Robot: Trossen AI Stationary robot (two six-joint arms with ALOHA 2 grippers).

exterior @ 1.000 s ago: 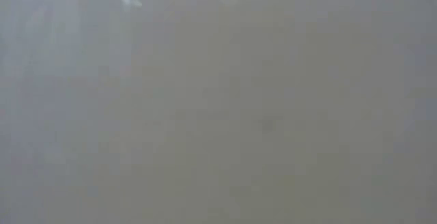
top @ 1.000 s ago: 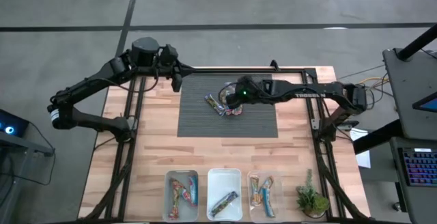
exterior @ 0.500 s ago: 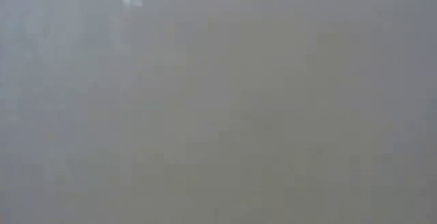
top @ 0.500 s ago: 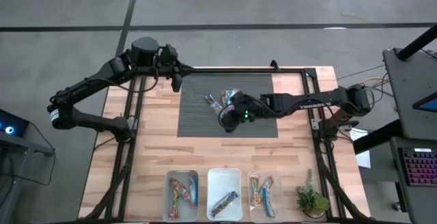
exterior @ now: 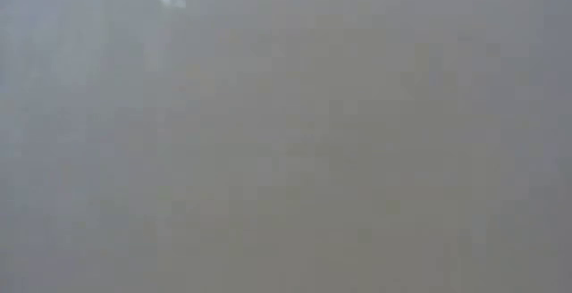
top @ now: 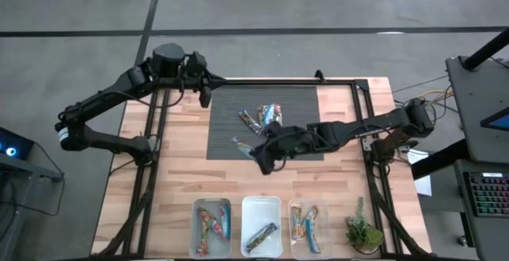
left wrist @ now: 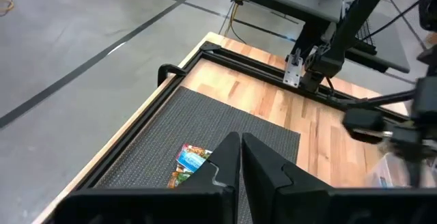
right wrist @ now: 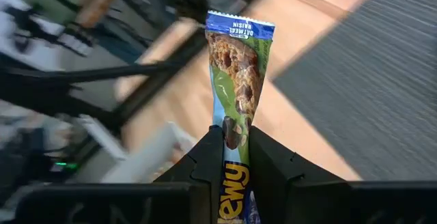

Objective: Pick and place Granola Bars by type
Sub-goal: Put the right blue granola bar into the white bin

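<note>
Granola bar (right wrist: 235,80) with a blue-and-green wrapper sat clamped in the right pincer (top: 256,151), over the near edge of the dark mat (top: 238,102). Several more bars (top: 262,116) lay on that mat. Left pincer (left wrist: 240,157) hung pressed together over the desk's (top: 183,173) far-left corner. Three bins (top: 261,225) lined the near edge.

We see two dark, nearly black arms, the left arm (top: 111,94) and the right arm (top: 358,126), built of slim tube-like links and rounded joint housings. The left gripper (left wrist: 239,157) has angular matte black fingers (edges chamfered, surfaces plain).
</note>
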